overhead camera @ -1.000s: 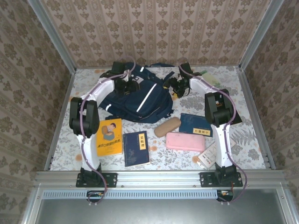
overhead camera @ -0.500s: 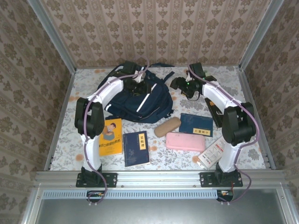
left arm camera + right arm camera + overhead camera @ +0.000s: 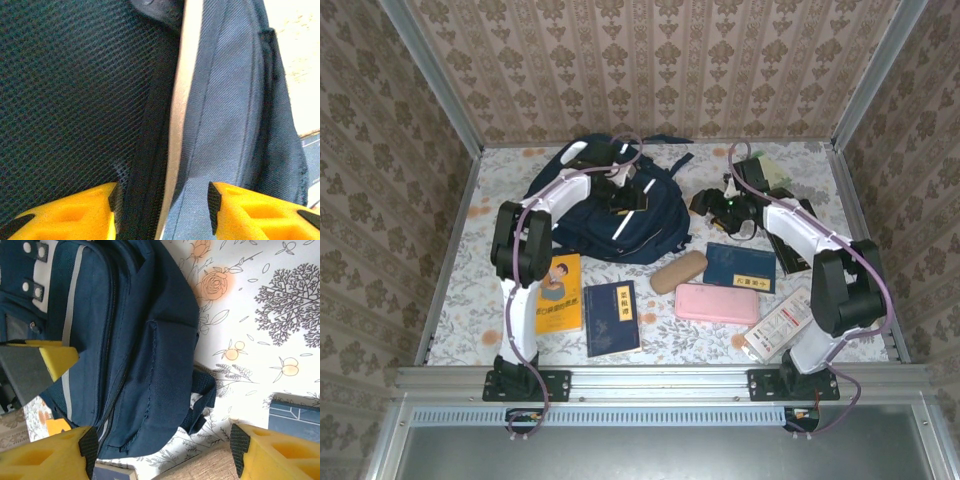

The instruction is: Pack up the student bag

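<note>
Both grippers open. Left gripper (image 3: 162, 200) hovers over the student bag (image 3: 655, 228) (far centre of table (image 3: 460, 295)), straddling its zip seam (image 3: 150, 140); right gripper (image 3: 160, 445) sits just beside. Best, I judge: pinch zip edge only, lift slowly.

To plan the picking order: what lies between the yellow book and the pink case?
A dark blue book lies there, shown in the top view.

The left arm (image 3: 555, 192) covers the 10 o'clock side of the student bag (image 3: 655, 228); cover lettering on the yellow book (image 3: 556, 293) is too small to read.
</note>
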You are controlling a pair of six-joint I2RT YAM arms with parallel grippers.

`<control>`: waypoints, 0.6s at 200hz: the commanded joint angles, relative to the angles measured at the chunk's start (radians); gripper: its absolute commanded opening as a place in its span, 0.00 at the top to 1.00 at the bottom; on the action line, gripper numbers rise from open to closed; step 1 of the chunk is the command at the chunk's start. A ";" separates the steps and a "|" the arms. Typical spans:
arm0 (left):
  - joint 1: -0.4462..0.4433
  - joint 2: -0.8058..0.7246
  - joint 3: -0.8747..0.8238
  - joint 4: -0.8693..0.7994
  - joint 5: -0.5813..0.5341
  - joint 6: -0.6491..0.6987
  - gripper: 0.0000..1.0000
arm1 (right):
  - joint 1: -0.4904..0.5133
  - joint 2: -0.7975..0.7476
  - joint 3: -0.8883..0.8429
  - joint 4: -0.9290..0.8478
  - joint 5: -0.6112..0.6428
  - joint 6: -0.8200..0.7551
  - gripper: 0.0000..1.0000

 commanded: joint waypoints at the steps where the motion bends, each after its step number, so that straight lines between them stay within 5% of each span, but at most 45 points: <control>1: 0.003 0.017 0.024 0.065 0.088 -0.044 0.55 | -0.004 -0.029 -0.036 0.050 -0.053 -0.003 0.30; 31: 0.002 0.036 0.037 0.082 0.116 -0.062 0.67 | -0.005 -0.030 -0.059 0.071 -0.068 0.003 0.33; 120: -0.005 0.053 0.012 0.146 0.158 -0.086 0.79 | -0.004 -0.041 -0.104 0.087 -0.084 -0.003 0.36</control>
